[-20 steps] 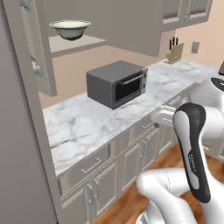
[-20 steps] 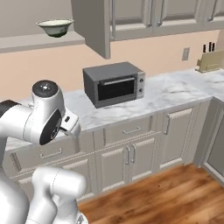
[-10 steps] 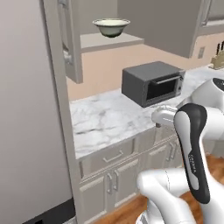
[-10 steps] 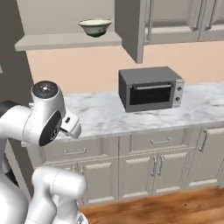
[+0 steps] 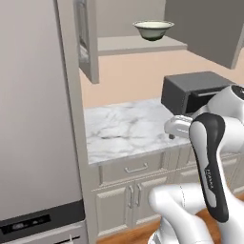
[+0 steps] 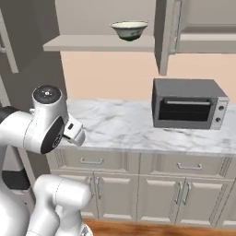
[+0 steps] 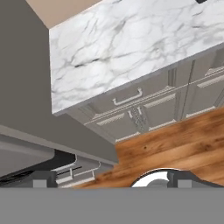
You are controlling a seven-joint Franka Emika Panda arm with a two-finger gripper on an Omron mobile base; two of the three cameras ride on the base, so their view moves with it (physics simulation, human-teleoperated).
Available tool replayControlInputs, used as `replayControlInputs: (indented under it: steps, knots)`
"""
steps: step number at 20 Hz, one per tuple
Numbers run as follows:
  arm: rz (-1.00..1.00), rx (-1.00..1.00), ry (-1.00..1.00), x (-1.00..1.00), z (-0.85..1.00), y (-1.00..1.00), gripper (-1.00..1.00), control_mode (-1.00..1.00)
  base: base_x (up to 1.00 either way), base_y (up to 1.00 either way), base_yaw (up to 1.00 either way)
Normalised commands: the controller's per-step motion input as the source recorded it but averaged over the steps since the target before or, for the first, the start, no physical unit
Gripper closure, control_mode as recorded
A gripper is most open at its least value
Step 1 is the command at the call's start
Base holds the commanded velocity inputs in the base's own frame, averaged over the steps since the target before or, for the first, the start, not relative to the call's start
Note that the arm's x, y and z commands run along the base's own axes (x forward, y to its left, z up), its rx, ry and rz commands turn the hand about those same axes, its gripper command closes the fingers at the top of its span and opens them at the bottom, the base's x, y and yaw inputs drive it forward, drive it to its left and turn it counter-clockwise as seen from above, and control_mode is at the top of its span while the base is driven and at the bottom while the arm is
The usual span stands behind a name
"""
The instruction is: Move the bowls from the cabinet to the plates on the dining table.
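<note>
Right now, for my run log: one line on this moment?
phase: approaching open grey-beige wall cabinet | cream-and-green ceramic bowl: on shelf, untouched | jaws: open, empty

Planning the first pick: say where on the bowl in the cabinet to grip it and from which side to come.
Grip the bowl by its rim, at the edge facing the room. It stands upright and alone on the open cabinet's shelf, and its flared wall probably gives one finger room inside and one outside. Come from the front, slightly above: the back is closed, the door stands open. The gripper is open, low by the counter.

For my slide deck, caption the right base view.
Bowl on open cabinet shelf above marble counter and microwave; arm folded low.
</note>
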Motion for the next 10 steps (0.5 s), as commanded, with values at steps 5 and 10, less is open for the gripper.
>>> replayControlInputs:
  steps: [5, 10]
  knots:
    - [0.00, 0.00, 0.00, 0.00, 0.00, 0.00, -1.00, 1.00, 0.00, -0.61, 0.21]
    - [0.00, 0.00, 0.00, 0.00, 0.00, 0.00, -1.00, 1.00, 0.05, -0.35, 0.14]
